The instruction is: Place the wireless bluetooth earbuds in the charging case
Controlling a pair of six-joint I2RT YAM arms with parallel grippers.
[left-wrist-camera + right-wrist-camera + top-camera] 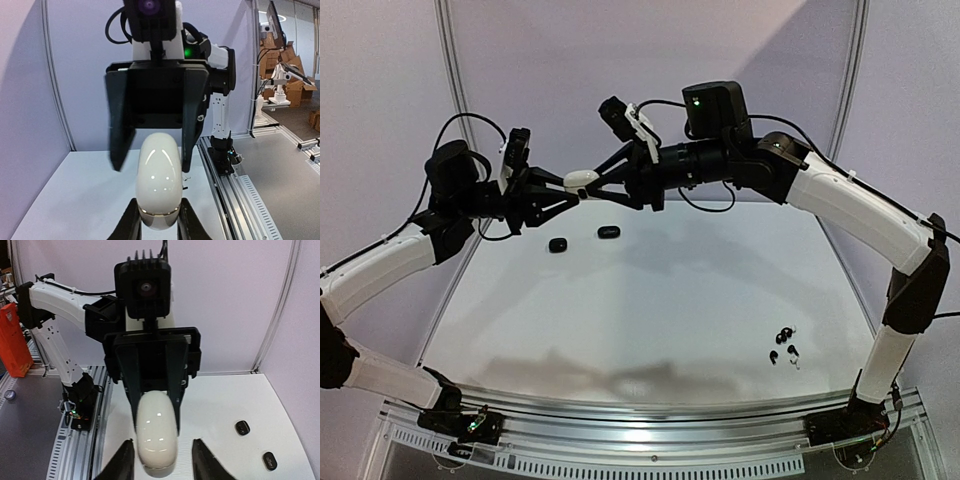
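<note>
Charging case (581,181) aloft between left end effector (566,187) and right end effector (599,184); two cases (558,245) (608,232) side by side on desk (650,300), far side, left of centre; earbuds (785,347) clustered near right.

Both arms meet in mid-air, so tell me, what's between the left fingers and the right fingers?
A white oval case, plain in the top view. The left fingers pinch one end; the right fingers stand spread around the other.

The charging case (582,181) is shiny white. The left gripper (572,190) and the right gripper (594,185) are black. The left arm (380,275) and right arm (860,210) are white with black joints. Two oval cases (558,245) are black. The earbuds (785,345) are black with bits of white. The table (650,300) is white and the wall (540,60) is pale purple. A tiny light (696,100) glows green. A box (12,340) is orange.
</note>
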